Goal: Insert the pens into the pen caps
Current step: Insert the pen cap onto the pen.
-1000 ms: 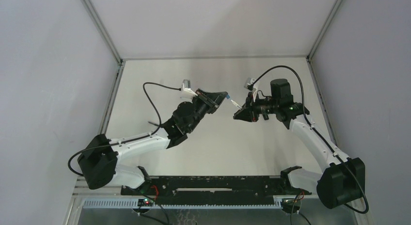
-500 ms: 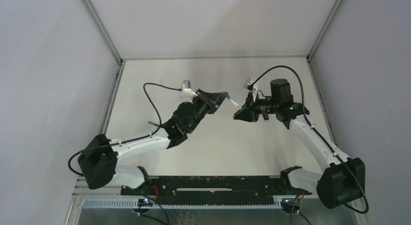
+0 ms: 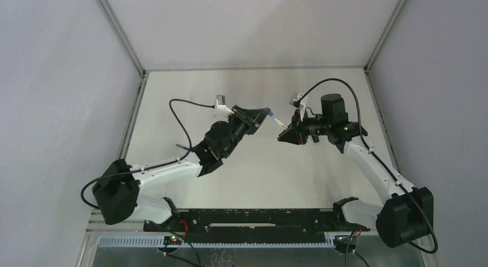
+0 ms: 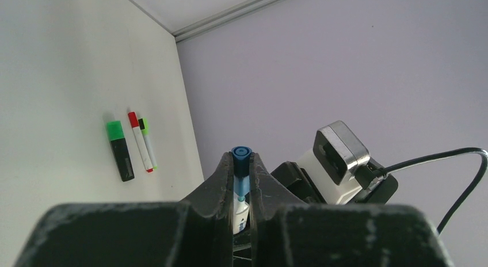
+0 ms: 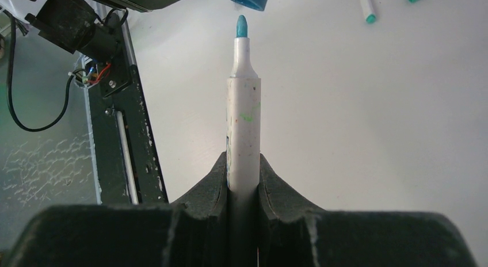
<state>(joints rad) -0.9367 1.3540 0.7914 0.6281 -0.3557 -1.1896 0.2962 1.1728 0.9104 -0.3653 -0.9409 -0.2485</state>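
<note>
My right gripper [image 5: 243, 165] is closed narrowly on one of the pens [image 5: 244, 100] and holds it by the lower part of the barrel, so the pen points straight out between the fingers. The barrel is white, with small dark specks and a thin green scribble. It narrows to a cone that ends in a bare teal-blue felt tip.

My left gripper [image 4: 241, 163] is closed almost fully on one of the pen caps [image 4: 241, 154], a short round blue one, whose ringed end shows above the fingertips. In the right wrist view the mouth of the cap is just beyond the tip and in line with it, with a small gap between them. Both are in the air over the table [image 3: 190, 100], between my two arms.

On the table near the wall lie a black marker with a bright green cap [image 4: 119, 151], a white pen with a red cap [image 4: 140, 141] and a white pen with a green cap [image 4: 148, 141], side by side.
</note>
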